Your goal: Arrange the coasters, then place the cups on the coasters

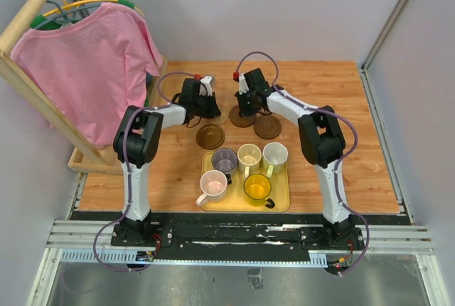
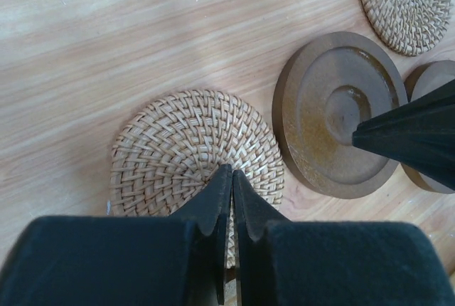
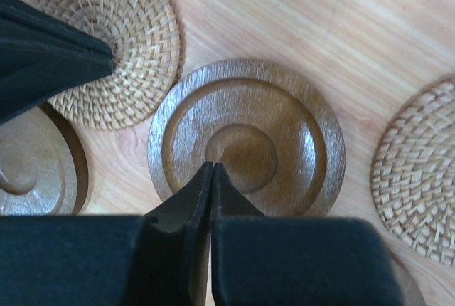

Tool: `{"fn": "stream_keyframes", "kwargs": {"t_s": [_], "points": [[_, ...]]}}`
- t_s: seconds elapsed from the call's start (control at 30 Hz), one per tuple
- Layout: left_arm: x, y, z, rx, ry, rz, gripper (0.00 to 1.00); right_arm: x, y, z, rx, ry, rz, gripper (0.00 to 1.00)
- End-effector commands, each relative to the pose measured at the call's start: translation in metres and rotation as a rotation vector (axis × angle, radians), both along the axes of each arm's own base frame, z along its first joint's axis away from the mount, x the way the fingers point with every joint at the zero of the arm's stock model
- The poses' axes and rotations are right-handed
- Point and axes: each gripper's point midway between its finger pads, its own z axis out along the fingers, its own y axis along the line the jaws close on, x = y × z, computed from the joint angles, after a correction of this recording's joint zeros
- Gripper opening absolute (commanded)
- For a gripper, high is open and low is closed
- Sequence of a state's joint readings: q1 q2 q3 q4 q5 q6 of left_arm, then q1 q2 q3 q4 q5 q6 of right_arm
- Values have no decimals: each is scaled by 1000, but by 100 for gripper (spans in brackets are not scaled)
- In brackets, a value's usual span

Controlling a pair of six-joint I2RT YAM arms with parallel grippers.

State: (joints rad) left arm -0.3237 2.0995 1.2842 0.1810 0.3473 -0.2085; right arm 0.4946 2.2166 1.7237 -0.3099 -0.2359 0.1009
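Both pressed together: my left jaws over the woven tan coaster [image 2: 185, 146], my right jaws over the glossy brown coaster [image 3: 249, 124], and these look like light, stiff, flat discs, so I'd pinch a rim.

This looks like a robot test booth in a lab. A left arm [image 1: 135, 171] and a right arm [image 1: 330, 171] are bolted to a metal rail [image 1: 85, 238] at 6 o'clock of a wooden tabletop [image 1: 355, 164], boxed in by plain grey walls [image 1: 284, 7]. A wooden rack [image 1: 28, 13] carrying a pink shirt [image 1: 92, 71] stands at 10 o'clock.
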Motion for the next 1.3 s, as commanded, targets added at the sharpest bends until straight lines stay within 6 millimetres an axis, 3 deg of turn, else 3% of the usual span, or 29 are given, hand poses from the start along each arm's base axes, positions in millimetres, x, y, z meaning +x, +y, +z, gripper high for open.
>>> {"fn": "stream_keyframes", "kwargs": {"t_s": [0.0,0.17,0.3,0.5,0.67,0.87,1.03,1.1,1.27], "points": [[-11,0,-15,46,117,-14,9,5,-3,-7,-29,40,-24,1],[4,3,-14,98,134,9,9,19,-7,-7,-31,59,-46,1],[15,10,-27,172,172,26,10,39,-10,-2,-21,47,-64,1],[28,20,-28,170,194,37,11,72,-14,-3,16,43,-84,1],[44,49,-26,152,206,102,11,93,-24,-2,43,28,-118,1],[50,88,-24,159,216,176,11,91,-25,35,60,-75,-72,1],[42,101,-26,172,231,179,11,86,-31,73,10,-180,-40,1],[35,101,-25,170,236,171,10,77,-33,77,1,-174,-38,1],[24,97,6,117,167,173,11,47,-40,64,-21,-110,-22,5]]}}
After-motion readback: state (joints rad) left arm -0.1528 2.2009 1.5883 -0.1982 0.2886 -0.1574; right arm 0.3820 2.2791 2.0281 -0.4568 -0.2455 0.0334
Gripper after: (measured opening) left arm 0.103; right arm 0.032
